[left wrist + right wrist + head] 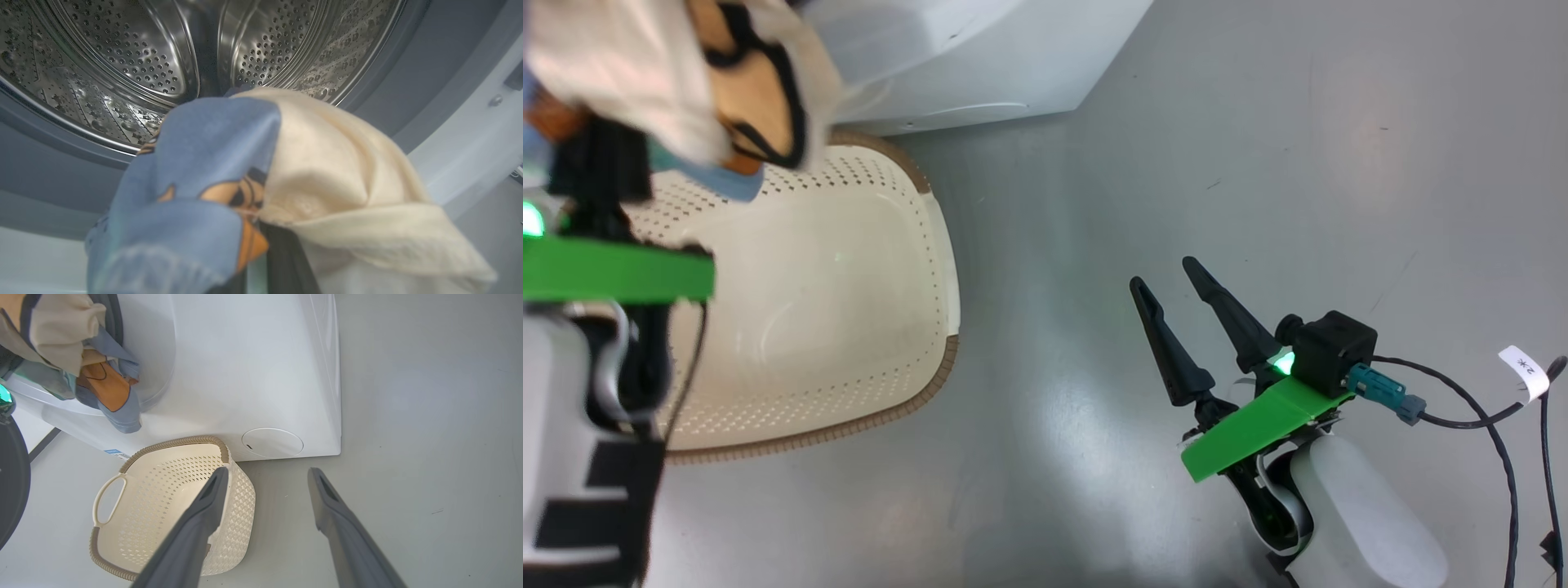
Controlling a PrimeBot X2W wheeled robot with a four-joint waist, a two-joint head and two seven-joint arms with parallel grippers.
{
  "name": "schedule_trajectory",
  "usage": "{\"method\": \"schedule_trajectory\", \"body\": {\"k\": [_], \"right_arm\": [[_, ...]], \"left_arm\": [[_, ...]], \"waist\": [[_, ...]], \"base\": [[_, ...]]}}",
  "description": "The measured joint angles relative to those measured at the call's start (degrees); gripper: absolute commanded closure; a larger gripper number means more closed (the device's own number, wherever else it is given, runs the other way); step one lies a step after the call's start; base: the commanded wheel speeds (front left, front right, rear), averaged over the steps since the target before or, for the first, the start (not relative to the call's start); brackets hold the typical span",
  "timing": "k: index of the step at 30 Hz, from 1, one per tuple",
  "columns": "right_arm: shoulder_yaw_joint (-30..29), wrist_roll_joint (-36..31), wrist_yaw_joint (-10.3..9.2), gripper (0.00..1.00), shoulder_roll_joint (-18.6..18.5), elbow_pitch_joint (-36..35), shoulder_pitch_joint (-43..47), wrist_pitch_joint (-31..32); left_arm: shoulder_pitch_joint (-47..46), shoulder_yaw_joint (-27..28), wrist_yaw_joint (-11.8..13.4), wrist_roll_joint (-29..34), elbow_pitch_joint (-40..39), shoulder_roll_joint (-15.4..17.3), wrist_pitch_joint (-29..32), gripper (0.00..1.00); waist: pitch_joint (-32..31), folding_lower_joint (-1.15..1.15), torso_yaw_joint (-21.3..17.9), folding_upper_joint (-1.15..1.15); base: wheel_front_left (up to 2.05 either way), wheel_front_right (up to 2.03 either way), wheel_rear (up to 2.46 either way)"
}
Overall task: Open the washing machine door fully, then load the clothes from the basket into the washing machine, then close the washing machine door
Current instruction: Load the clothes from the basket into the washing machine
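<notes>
One bundle of clothes [286, 171] sits clamped in the left gripper [278, 253], the drum [135, 61] lying straight ahead, just beyond. The right gripper [1162, 272] stands wide and empty, right of the basket [941, 377].

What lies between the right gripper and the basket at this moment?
Nothing. In the head view, the stretch of grey floor between the basket and the right gripper is bare.

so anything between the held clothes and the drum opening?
Nothing visible. In the left wrist view the clothes hang right in front of the open drum. The grey rubber seal rings the opening but does not cross the path.
</notes>
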Motion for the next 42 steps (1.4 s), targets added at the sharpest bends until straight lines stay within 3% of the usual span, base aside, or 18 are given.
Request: {"method": "schedule_trajectory", "body": {"k": [13, 30, 35, 42], "right_arm": [[0.01, 0.27, 0.00, 0.00, 0.00, 0.09, 0.01, 0.00], [-0.11, 0.29, 0.00, 0.00, 0.03, 0.15, 1.13, 0.00], [0.07, 0.51, -0.01, 0.00, 0.02, 0.05, 1.12, 0.00], [1.19, 1.49, 0.00, 0.00, 0.03, 0.00, 1.07, 0.00]], "left_arm": [[-18.02, -0.24, 3.94, 4.27, 10.95, 1.30, 3.80, 1.00], [-36.42, -4.44, 4.47, 6.12, 33.61, 0.65, 15.95, 1.00], [-41.44, -5.28, 5.30, 6.44, 36.60, -1.24, 16.73, 1.00], [-45.33, -5.65, 6.25, 7.11, 40.23, -1.19, 14.99, 1.00]], "waist": [[0.62, 0.01, -0.98, 0.00], [3.47, 0.01, -1.36, 0.00], [5.06, 0.01, -1.65, 0.00], [6.78, 0.01, -2.59, 0.00]], "base": [[0.00, 0.00, 0.00], [0.00, 0.00, 0.00], [0.00, 0.00, 0.00], [0.00, 0.00, 0.00]]}}
